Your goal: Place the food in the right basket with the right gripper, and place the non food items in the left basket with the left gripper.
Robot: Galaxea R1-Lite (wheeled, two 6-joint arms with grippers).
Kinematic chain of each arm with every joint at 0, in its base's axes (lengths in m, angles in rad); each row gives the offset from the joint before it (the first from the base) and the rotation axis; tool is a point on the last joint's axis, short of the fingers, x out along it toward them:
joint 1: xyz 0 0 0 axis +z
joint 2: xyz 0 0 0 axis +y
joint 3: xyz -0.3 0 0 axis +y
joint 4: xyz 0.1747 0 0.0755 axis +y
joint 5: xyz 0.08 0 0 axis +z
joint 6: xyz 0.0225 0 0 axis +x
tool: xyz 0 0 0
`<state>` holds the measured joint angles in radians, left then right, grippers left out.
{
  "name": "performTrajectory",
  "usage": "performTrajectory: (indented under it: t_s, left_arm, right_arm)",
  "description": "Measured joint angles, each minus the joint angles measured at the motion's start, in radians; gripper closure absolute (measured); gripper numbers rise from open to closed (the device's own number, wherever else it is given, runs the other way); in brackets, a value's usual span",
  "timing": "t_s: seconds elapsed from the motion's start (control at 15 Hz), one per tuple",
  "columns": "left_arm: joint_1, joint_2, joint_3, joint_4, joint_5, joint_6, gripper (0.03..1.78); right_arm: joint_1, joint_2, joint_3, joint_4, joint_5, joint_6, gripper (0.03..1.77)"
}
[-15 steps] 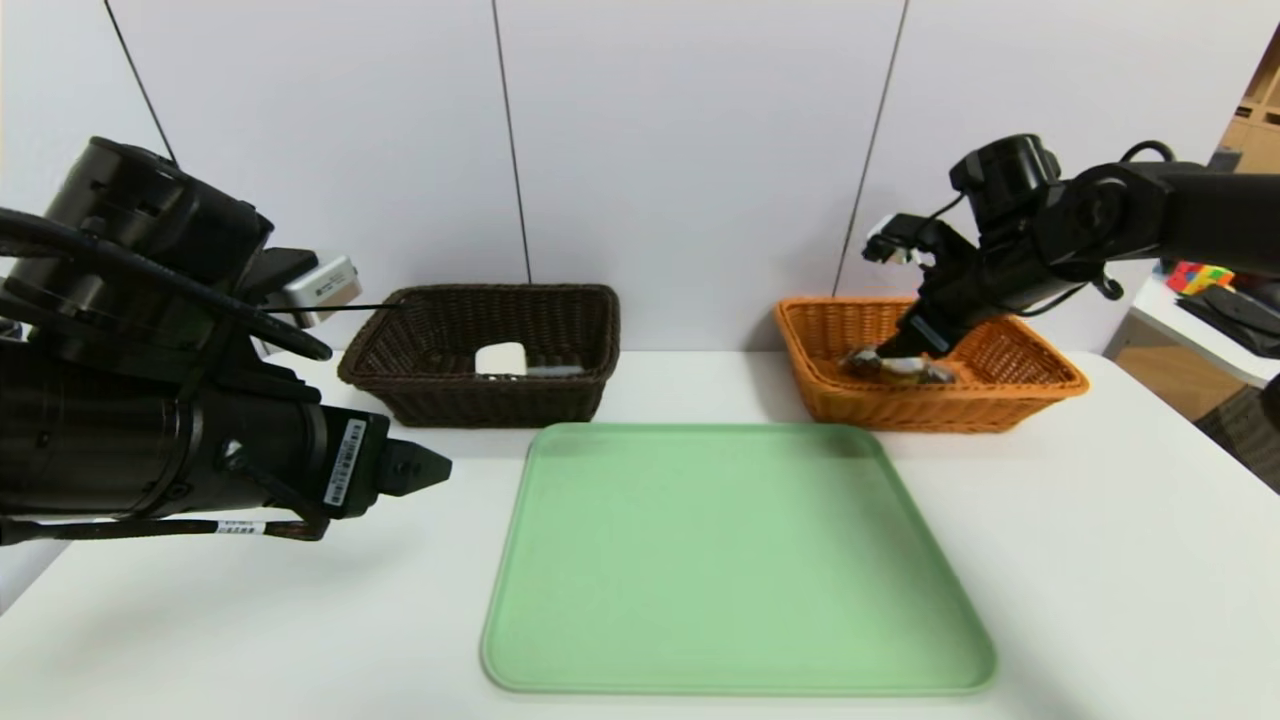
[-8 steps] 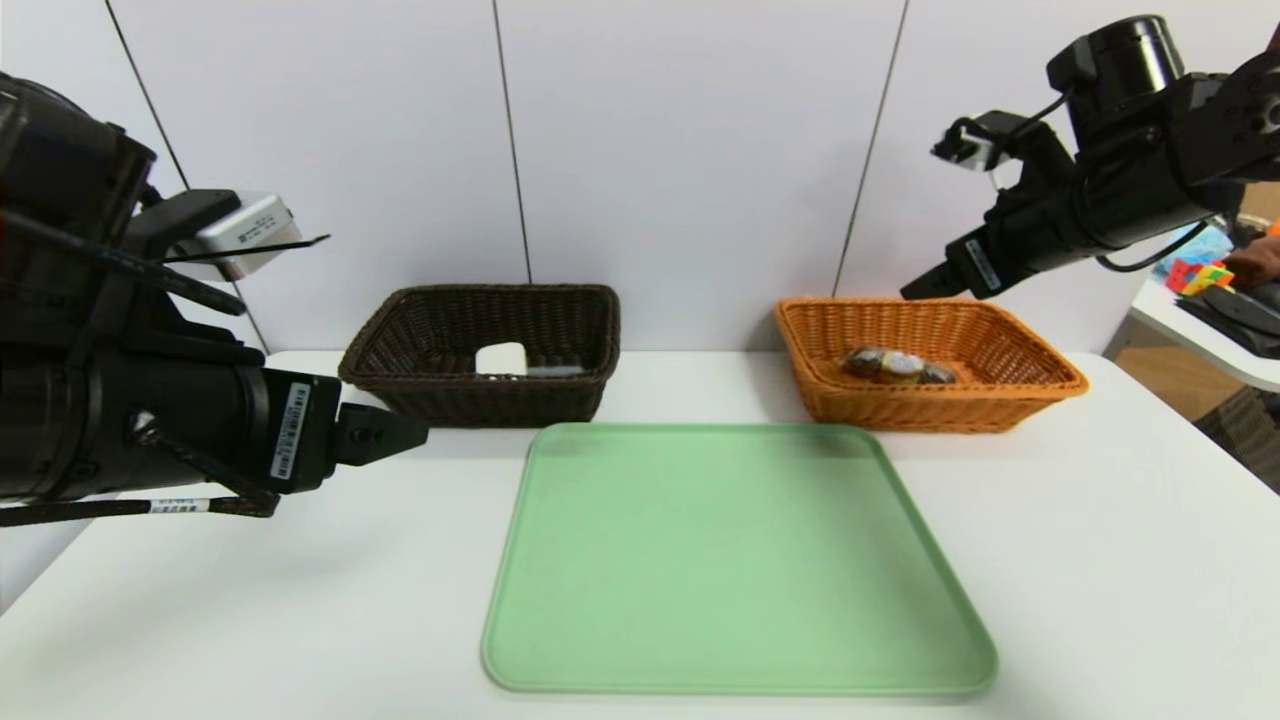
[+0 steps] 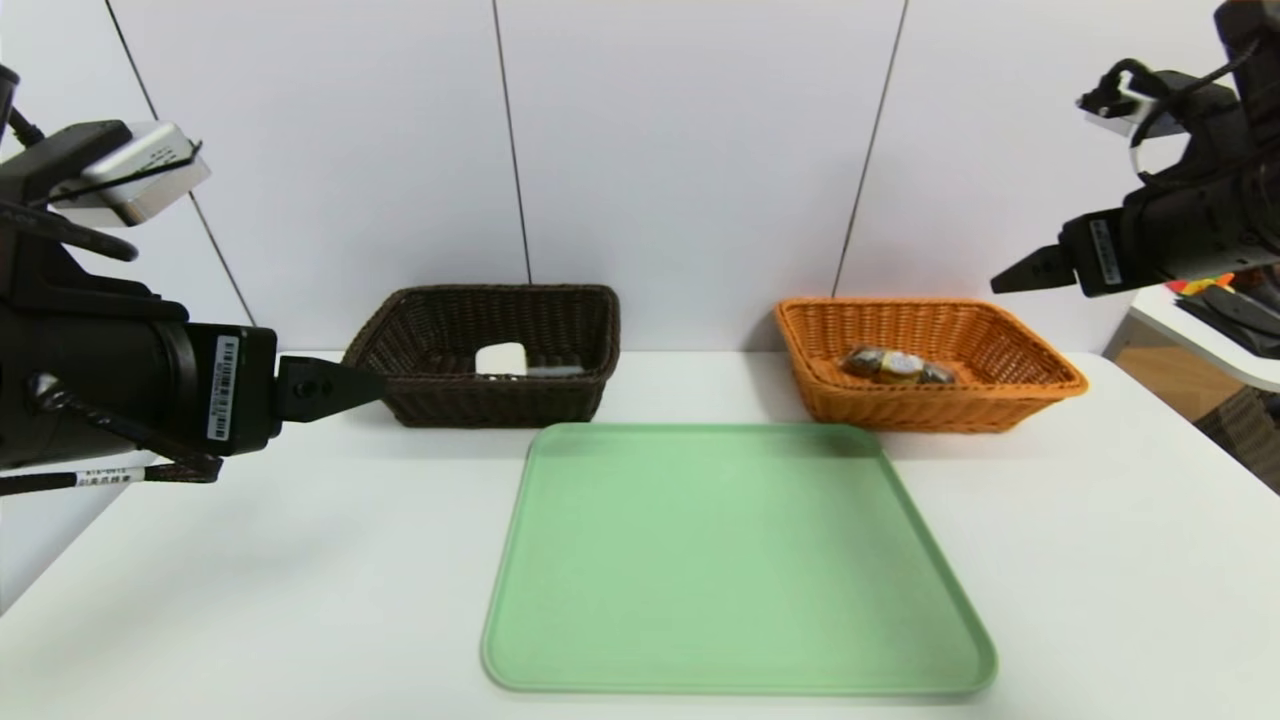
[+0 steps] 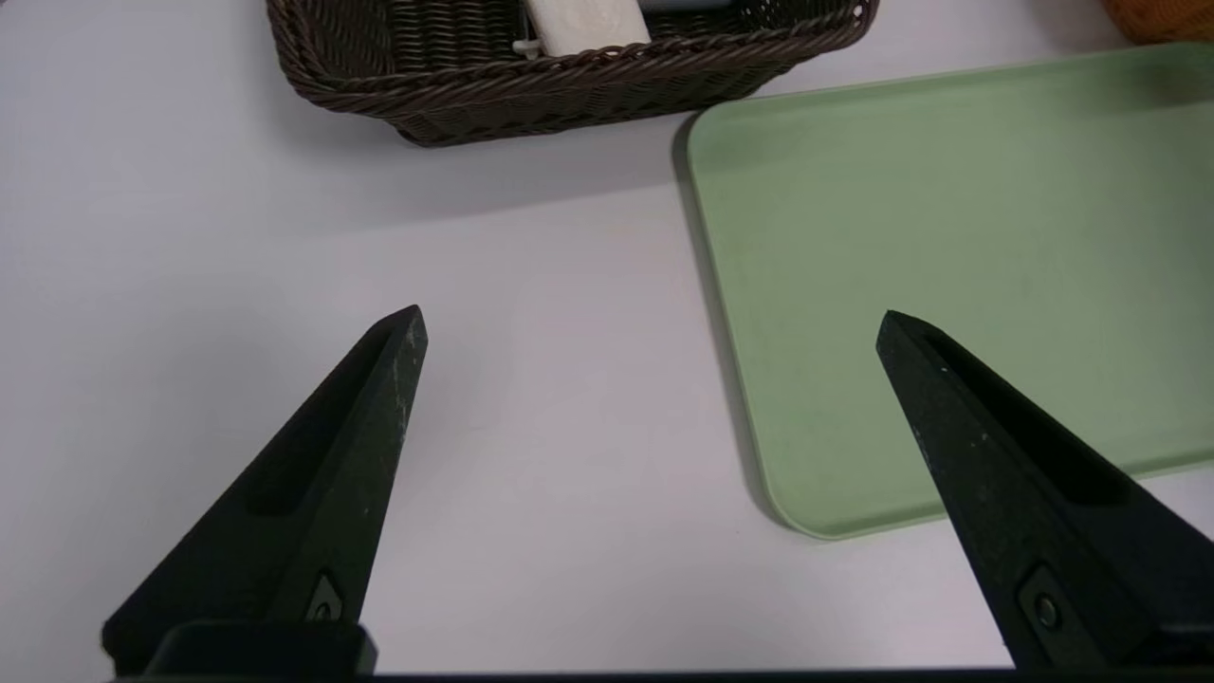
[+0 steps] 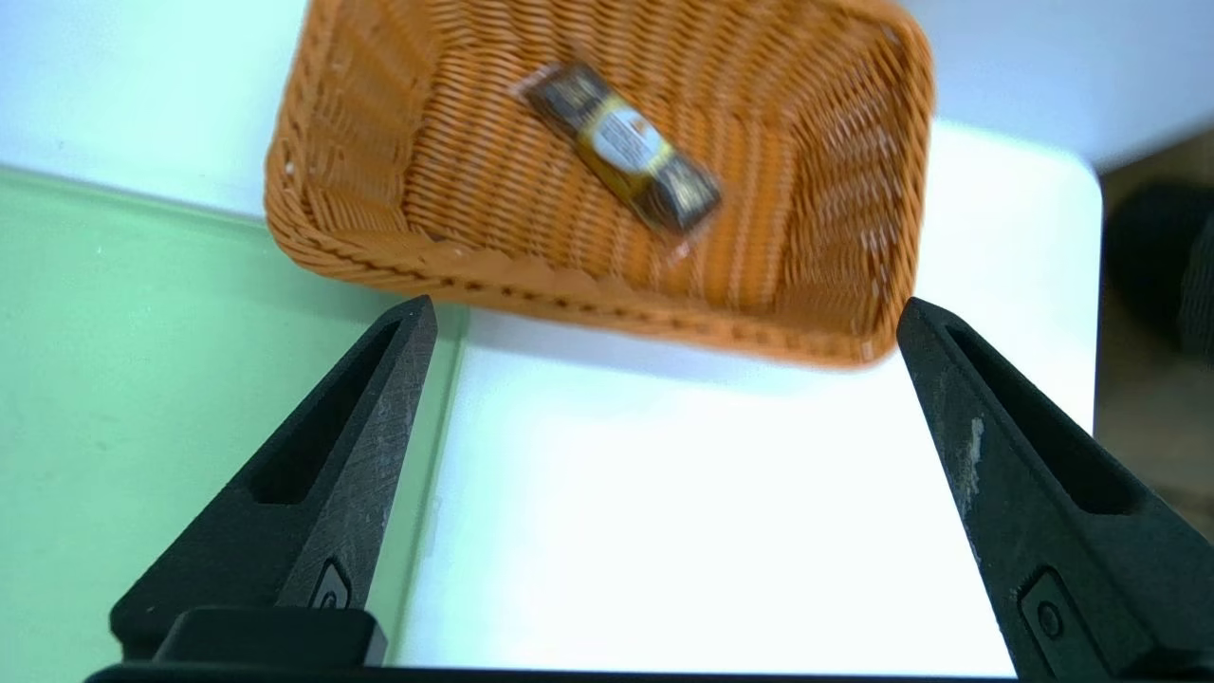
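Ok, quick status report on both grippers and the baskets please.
Left gripper open, empty, near side of dark basket. Right gripper open, empty, above the table. Cookies in orange basket; soap bar in dark one. Nothing in the way.

You have a white desk (image 3: 1100, 560) before you. A pale green tray (image 3: 735, 560) lies flat at its centre, nothing on it. At about 11 o'clock from the tray sits the dark brown wicker basket (image 3: 490, 395), close to the tray's far edge. At about 1 o'clock sits the orange-tan wicker basket (image 3: 920, 405), also near that edge. The two baskets stand well apart, both along the desk's far side by the wall.
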<state>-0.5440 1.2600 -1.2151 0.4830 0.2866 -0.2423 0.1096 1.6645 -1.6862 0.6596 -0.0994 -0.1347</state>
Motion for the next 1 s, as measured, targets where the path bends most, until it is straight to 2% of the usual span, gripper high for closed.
performTrajectory:
  t_s: [0.2,0.33,0.47,0.8,1.0]
  left_arm:
    - [0.0,-0.002,-0.009,0.0,0.069,-0.013,0.12]
    - [0.0,-0.014,-0.006,0.001,0.125,-0.013,0.12]
    - [-0.001,-0.039,0.012,0.001,0.139,-0.009,0.12]
    - [-0.003,-0.138,0.1,-0.003,0.143,0.004,0.12]
    - [0.01,-0.225,0.215,-0.072,0.144,0.049,0.12]
  right_arm:
    - [-0.001,-0.114,0.124,-0.011,-0.091,0.172,0.12]
    - [0.003,-0.203,0.212,-0.014,-0.147,0.226,0.11]
    - [0.008,-0.31,0.306,-0.014,-0.167,0.233,0.11]
    - [0.01,-0.601,0.524,-0.012,-0.174,0.234,0.11]
    - [0.01,-0.76,0.634,-0.004,-0.167,0.225,0.11]
